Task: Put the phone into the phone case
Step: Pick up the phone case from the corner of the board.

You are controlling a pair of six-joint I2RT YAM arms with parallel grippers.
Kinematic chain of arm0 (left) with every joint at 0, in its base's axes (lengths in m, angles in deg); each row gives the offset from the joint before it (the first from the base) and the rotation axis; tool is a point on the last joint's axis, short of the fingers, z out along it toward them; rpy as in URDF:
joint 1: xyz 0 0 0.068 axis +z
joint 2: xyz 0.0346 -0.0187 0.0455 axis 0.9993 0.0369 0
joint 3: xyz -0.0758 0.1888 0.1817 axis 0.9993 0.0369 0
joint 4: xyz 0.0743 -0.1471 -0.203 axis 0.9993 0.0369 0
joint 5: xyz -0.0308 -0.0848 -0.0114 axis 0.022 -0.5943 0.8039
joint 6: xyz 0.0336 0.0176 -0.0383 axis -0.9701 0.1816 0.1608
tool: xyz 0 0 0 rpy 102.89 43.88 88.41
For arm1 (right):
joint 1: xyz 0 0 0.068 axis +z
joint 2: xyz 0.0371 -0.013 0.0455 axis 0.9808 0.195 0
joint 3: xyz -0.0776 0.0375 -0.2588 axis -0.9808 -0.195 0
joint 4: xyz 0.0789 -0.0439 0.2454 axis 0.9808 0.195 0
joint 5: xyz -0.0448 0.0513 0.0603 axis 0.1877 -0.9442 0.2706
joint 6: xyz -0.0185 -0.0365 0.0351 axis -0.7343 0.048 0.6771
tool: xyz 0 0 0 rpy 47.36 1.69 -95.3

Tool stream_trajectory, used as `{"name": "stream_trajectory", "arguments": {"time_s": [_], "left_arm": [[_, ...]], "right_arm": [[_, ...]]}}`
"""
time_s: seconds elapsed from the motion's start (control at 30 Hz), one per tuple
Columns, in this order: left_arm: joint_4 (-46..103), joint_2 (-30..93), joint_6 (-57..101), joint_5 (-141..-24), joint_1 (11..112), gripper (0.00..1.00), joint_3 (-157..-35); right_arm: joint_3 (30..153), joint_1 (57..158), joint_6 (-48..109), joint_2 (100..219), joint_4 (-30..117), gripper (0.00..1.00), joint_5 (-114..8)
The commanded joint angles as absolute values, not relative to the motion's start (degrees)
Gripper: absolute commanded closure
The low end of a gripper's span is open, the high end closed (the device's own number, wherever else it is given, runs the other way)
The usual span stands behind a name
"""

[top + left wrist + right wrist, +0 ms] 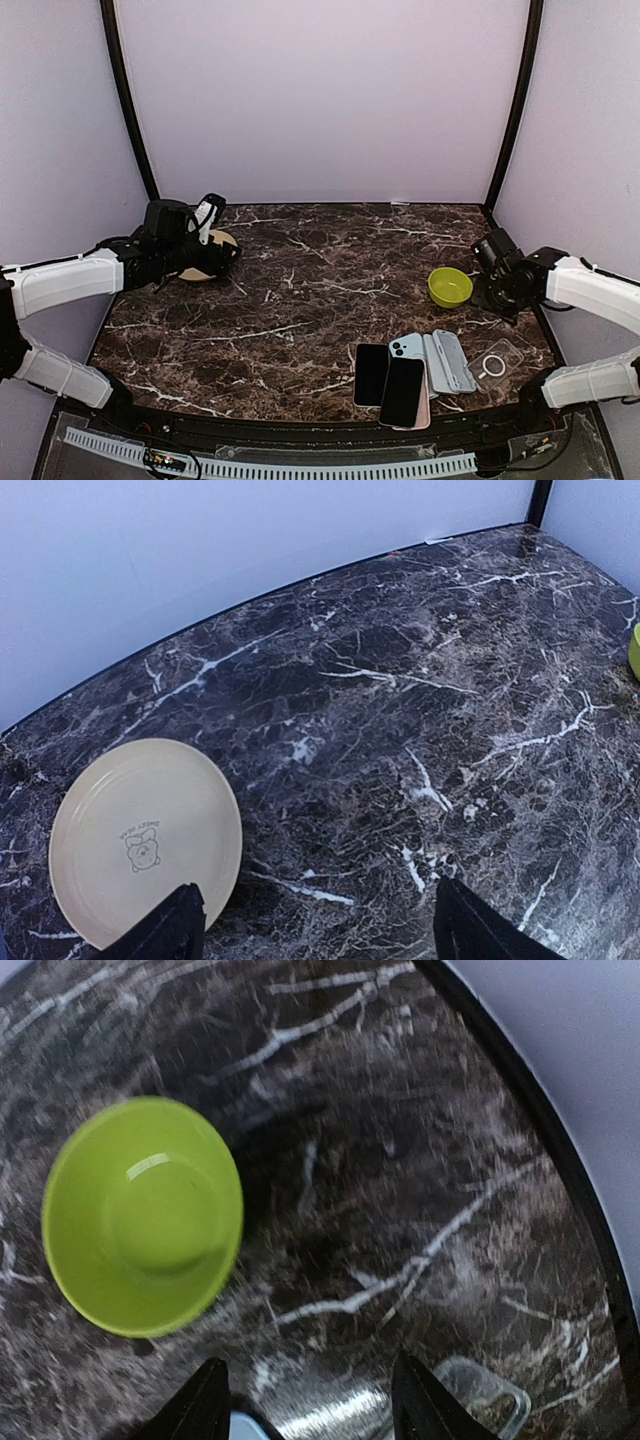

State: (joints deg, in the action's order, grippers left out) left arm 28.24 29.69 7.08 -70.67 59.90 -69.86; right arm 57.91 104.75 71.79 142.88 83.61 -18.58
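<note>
- The step in hand looks like the reach, since neither arm is at the phones yet. The left pincer (318, 892) hangs over the far left part of the desk (300, 300), its fingers apart with nothing between them. The right pincer (310, 1365) hangs near the right edge, also apart and empty.
- The task's things lie along the near edge, right of the middle. A dark-screened phone (371, 374) lies face up. A second phone (403, 390) touches it and lies over something pinkish. A light blue phone (407, 347) lies back up just behind them.
- The clear phone case (494, 363) lies near the near right corner, apart from the phones, with grey cases (447, 360) between. I cannot tell which phone fits which case.
- To do this well, I judge the right arm the nearer one. It should turn toward the near edge, close across a phone's long sides, and lift it free of its neighbour before carrying it.
- The left arm should steady the clear phone case, which may slide on polished marble. Seat one end of the phone first, then press the other end in.
- The green bowl (142, 1215), near the right edge, is empty.
- The beige plate (145, 842), at the far left, carries only a small printed bear.
- The clear phone case holds nothing.
</note>
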Motion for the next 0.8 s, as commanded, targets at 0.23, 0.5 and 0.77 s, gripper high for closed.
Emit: {"name": "stream_trajectory", "arguments": {"time_s": [0.23,0.5,0.77], "left_arm": [[27.7,24.4,5.9,-76.5,58.9,0.19,-67.9],[27.7,23.9,6.0,-78.0,58.8,0.19,-68.0],[26.9,23.2,5.5,-78.9,58.8,0.19,-67.5]], "right_arm": [[49.6,109.7,87.7,141.7,92.3,0.45,-27.6],[47.2,109.8,87.7,145.9,89.2,0.59,-30.6],[43.9,109.7,88.0,146.8,85.2,0.8,-31.8]]}}
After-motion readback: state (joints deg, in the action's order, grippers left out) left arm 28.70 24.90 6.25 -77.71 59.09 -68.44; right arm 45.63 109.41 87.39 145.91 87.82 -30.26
